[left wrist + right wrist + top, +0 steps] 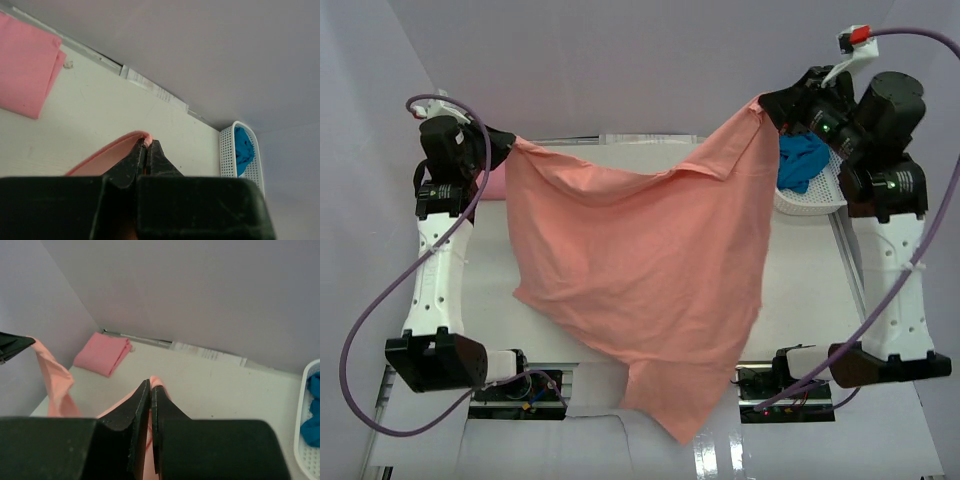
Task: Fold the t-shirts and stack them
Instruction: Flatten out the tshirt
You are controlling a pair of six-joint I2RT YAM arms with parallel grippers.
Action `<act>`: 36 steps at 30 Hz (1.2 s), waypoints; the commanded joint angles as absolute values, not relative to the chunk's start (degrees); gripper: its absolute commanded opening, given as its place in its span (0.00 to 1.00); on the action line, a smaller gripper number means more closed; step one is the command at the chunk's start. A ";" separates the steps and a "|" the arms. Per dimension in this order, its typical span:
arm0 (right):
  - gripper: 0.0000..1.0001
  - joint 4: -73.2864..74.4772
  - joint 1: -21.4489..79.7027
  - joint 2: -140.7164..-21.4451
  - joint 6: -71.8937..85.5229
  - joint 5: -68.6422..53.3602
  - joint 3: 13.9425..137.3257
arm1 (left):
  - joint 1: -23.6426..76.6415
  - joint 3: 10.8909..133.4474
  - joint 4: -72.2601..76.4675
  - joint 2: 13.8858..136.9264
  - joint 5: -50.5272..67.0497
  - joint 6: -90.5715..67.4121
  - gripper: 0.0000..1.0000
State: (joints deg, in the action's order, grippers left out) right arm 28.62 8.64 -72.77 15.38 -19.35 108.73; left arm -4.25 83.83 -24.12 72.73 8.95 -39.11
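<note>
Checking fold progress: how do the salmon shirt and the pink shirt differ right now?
The salmon shirt hangs unfolded, stretched between the left fingers and right fingers; the pink shirt lies folded on the table. The salmon shirt looks orange-toned, the pink shirt rosier. Both are outside the basket.

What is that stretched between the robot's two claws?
The salmon-orange t-shirt: the left gripper pinches one end, the right gripper the other, and the cloth sags between them. The top view shows it best.

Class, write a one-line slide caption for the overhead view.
The left gripper and right gripper hold the salmon-orange t-shirt spread above the table; a teal t-shirt lies in the white basket.
</note>
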 commanded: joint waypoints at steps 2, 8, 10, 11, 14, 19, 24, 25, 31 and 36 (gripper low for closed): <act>0.08 25.05 8.35 -78.45 14.50 -17.84 118.36 | -4.22 91.46 -18.63 77.84 12.04 -40.34 0.00; 0.08 20.58 6.60 -88.50 15.90 -21.18 132.01 | -4.22 104.82 -16.61 88.14 15.81 -41.31 0.00; 0.08 18.20 4.06 -90.51 16.96 -23.37 134.99 | -4.22 107.74 -16.00 90.00 16.70 -41.40 0.00; 0.08 18.11 3.00 -90.88 18.27 -24.60 135.96 | -4.22 109.32 -15.13 89.91 16.70 -41.22 0.00; 0.08 17.06 1.14 -87.38 18.89 -27.33 129.50 | -4.31 109.43 -16.34 88.68 16.35 -40.87 0.00; 0.08 13.45 1.14 -74.90 21.97 -29.53 95.64 | -4.39 84.95 -12.24 81.75 18.54 -42.45 0.00; 0.08 8.96 1.76 -63.12 28.47 -35.68 62.71 | -4.22 56.99 -10.20 75.85 20.92 -41.66 0.00; 0.08 10.97 1.93 -61.89 28.48 -35.34 58.58 | -4.22 53.73 -10.63 74.20 20.74 -41.31 0.00; 0.08 20.82 2.37 -55.56 25.23 -33.49 39.65 | -4.22 39.74 -16.06 71.28 18.28 -39.47 0.00; 0.08 33.38 2.55 -48.44 21.63 -30.59 35.43 | -4.31 39.11 -23.89 68.21 13.63 -36.04 0.00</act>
State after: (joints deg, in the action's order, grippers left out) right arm 27.46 2.35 -52.62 24.67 -31.35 35.70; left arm -4.25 37.87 -20.58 72.90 16.67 -39.03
